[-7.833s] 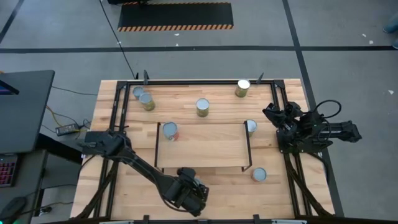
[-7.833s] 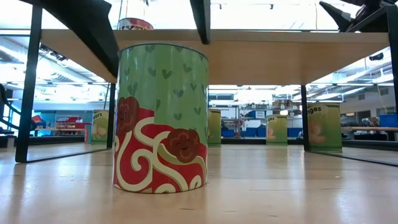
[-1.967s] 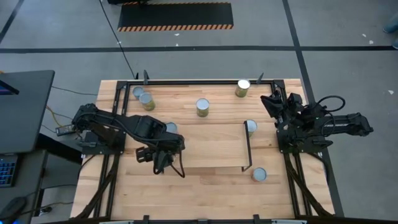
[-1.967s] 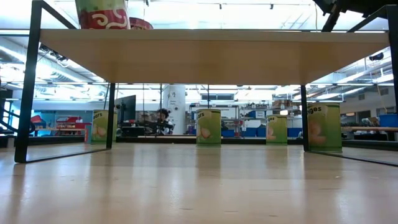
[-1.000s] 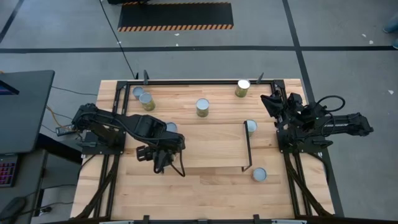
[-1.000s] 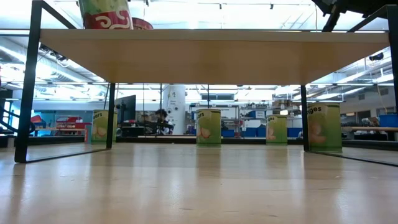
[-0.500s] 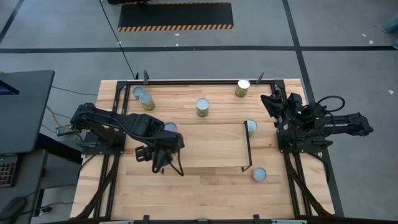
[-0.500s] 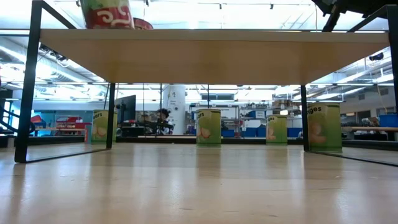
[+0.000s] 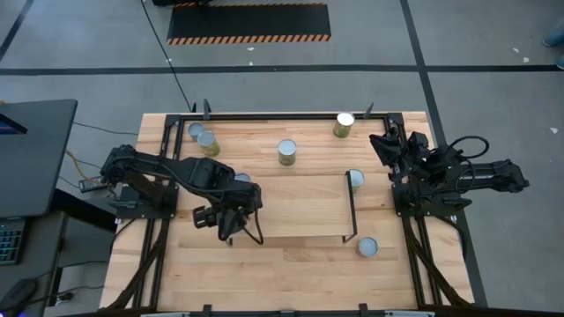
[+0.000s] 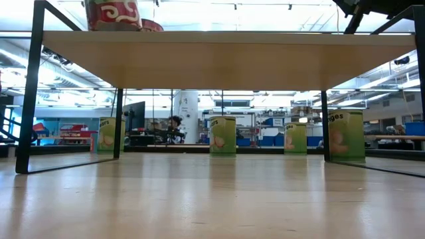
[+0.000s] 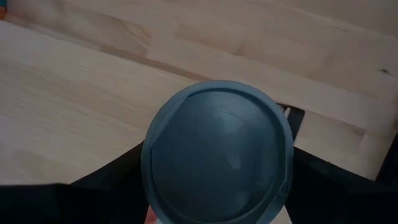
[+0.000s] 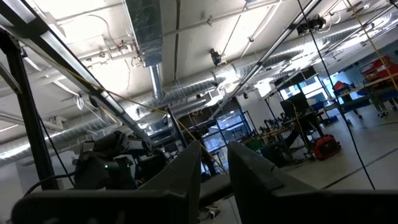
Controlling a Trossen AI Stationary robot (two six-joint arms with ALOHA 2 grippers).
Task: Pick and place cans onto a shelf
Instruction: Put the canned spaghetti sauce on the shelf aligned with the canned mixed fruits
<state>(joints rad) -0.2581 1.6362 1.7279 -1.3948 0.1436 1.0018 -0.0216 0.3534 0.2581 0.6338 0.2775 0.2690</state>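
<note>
My left gripper (image 9: pixel 231 213) is over the left end of the light-wood shelf (image 9: pixel 300 207), shut on a can with a red and green patterned side (image 10: pixel 111 13). In the left wrist view that can shows as a grey-blue round top (image 11: pixel 217 152). A second can (image 9: pixel 241 180) stands on the shelf's far left corner and also shows in the low view (image 10: pixel 152 25). Other cans stand on the table: two at the far left (image 9: pixel 202 137), one at mid far (image 9: pixel 287 151), one at the far right (image 9: pixel 344 124), one beside the shelf's right end (image 9: pixel 355 179) and one near right (image 9: pixel 367 247). My right gripper (image 9: pixel 389 144) waits at the table's right edge. My left gripper pinches the can's side wall just below its top rim (image 11: pixel 147 163) between its two fingers, one on each side. The fingers (image 11: pixel 118 177) come from above, pointing down. The can is nearly upright, leaning a little. Its base is clear of the board.
The shelf's black frame ends (image 9: pixel 351 207) stand up at both ends. The middle and right of the shelf board show bare wood. A black frame (image 9: pixel 282 115) runs along the table's far edge. Room clutter shows beyond the table in the low view.
My left gripper, still shut on the can, has risen and moved toward the table's far side over the shelf's left end. The can has tipped a little.
</note>
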